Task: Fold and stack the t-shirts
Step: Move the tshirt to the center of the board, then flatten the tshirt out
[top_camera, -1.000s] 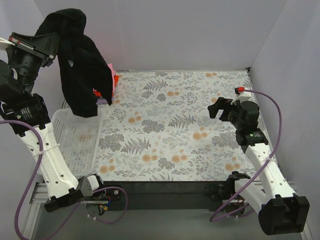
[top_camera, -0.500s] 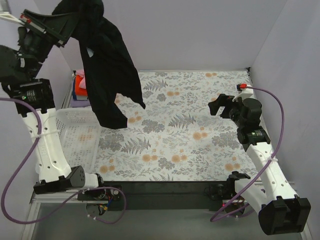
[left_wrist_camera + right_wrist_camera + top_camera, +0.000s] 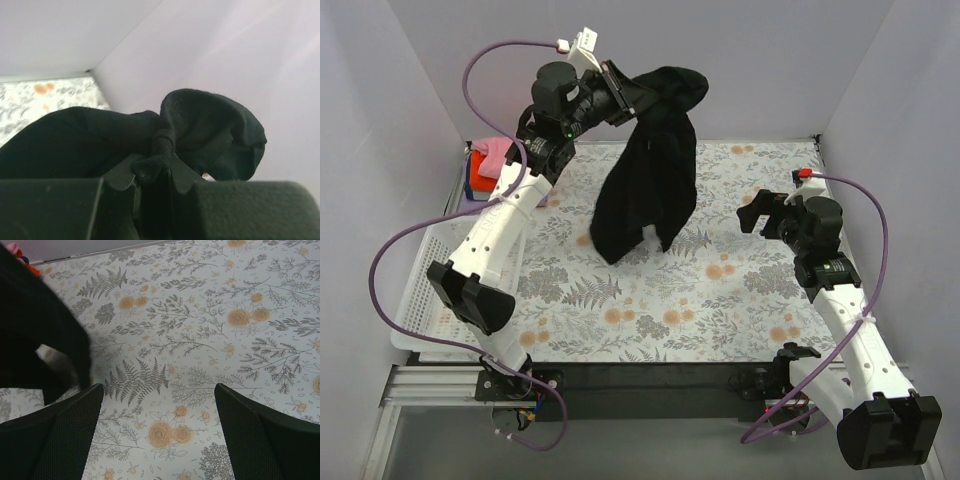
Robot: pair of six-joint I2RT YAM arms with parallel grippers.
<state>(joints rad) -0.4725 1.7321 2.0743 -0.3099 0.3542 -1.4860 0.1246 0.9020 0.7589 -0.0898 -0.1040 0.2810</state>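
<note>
Black t-shirt (image 3: pixel 650 185) dangles, pinched in left gripper (image 3: pixel 636 93); right gripper (image 3: pixel 758 213) spread.

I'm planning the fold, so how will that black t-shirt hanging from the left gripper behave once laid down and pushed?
Probably very floppy: the black t-shirt hangs limp in long folds from the left gripper. Likely light, since one small pinched bunch carries it all. Pushed on the tablecloth, it would probably wrinkle rather than slide.

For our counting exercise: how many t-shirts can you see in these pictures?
3. A black t-shirt hangs from the left gripper above the tablecloth; a pink t-shirt and an orange t-shirt lie piled at the far left. More may lie hidden beneath them.
</note>
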